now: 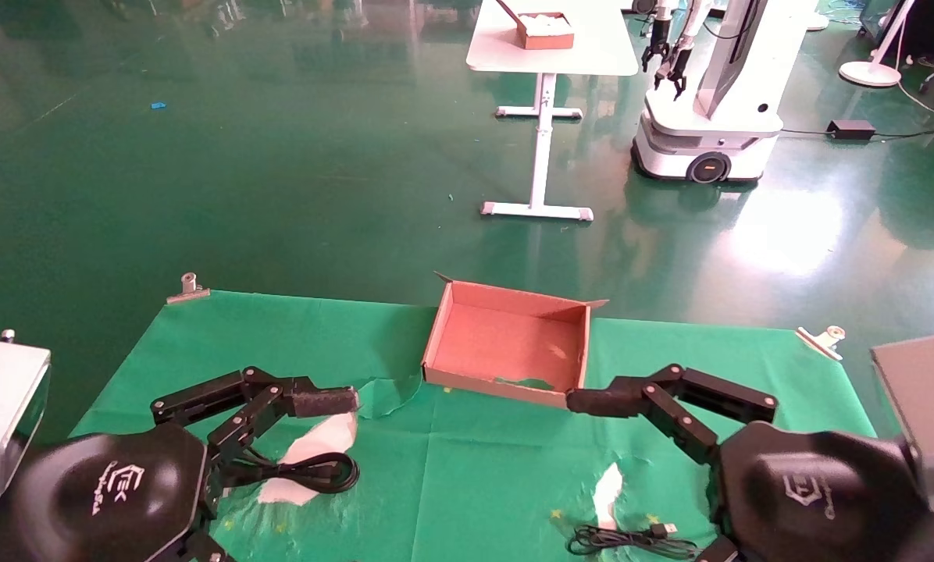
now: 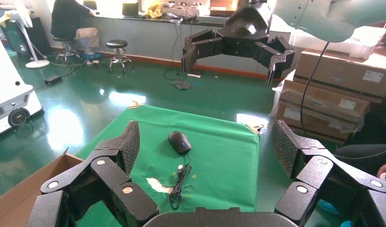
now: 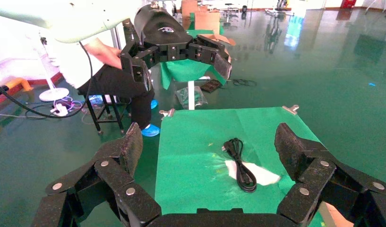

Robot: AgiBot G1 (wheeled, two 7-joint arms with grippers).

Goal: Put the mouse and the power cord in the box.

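Hovering open-jawed, left gripper [image 1: 334, 400] sat just above power cord [image 1: 311, 471], long axis left-right; right gripper [image 1: 592, 402], also open, nearer mouse cable [image 1: 631, 538]; box [image 1: 506, 343] far-centre, empty.

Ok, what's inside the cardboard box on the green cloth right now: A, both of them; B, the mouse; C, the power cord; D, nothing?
D: the box shows only bare brown floor, while the power cord lies on the cloth by the left gripper and the mouse sits on the cloth apart from it.
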